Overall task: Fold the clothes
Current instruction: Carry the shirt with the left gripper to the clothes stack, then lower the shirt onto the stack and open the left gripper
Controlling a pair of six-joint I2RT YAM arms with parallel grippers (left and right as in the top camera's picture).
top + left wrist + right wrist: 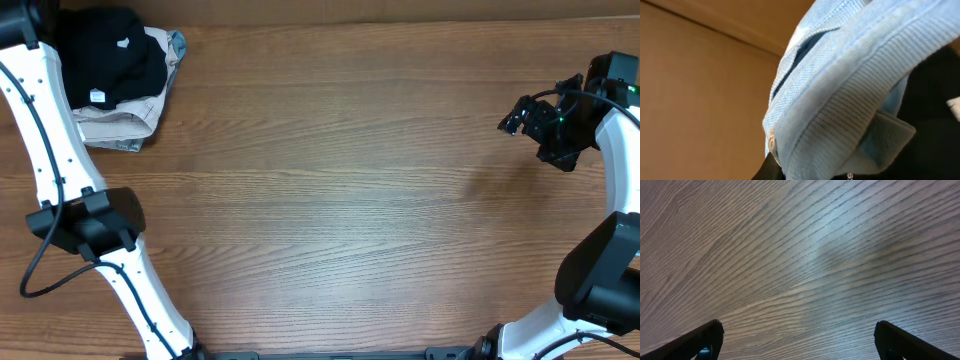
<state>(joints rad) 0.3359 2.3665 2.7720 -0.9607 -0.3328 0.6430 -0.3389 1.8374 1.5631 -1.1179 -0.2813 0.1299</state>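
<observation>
Close wood-grain table (800, 255), right tool (799, 339) fingers wide apart

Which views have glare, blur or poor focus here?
Overhead: sharp, with the table evenly lit. Left wrist: the blue T-shirt fills much of the frame, too close and soft. Right wrist: a pale sheen of glare runs across the wood grain.

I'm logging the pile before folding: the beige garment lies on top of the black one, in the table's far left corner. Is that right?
Not quite. The overhead view shows the black garment lying on top of the beige garment. The pile is indeed in the table's far left corner.
</observation>
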